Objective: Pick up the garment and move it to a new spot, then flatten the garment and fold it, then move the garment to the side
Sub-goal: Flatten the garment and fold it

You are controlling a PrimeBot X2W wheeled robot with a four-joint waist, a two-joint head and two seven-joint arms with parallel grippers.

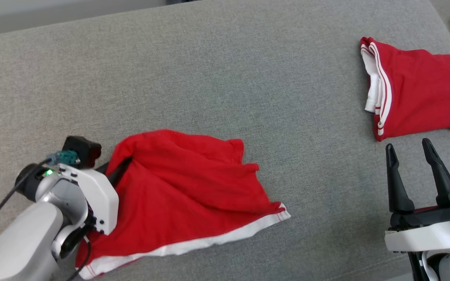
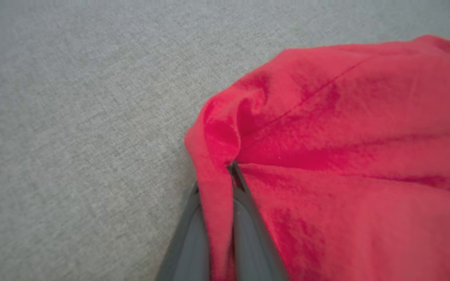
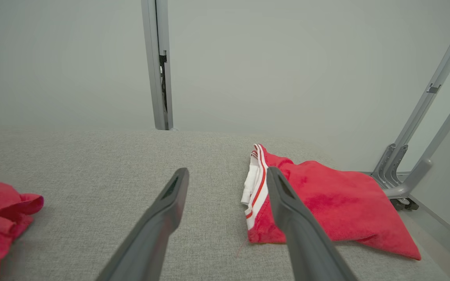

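Note:
A crumpled red garment (image 1: pixel 186 191) with a white hem lies on the grey surface at the lower left of the head view. My left gripper (image 1: pixel 119 166) is at its left edge, fingers buried under a fold. In the left wrist view the two fingers are pressed together with a strip of red garment (image 2: pixel 342 148) pinched between them, so that gripper (image 2: pixel 231 168) is shut on the cloth. At the lower right of the head view my right gripper (image 1: pixel 409 150) stands open and holds nothing; its spread fingers (image 3: pixel 170 199) hover above the surface.
A second red garment (image 1: pixel 420 93) with white stripes lies folded at the far right, just beyond my right gripper; it also shows in the right wrist view (image 3: pixel 326 203). The grey cushion (image 1: pixel 225 78) stretches wide between the two garments. A metal frame (image 3: pixel 412 164) and a wall stand behind.

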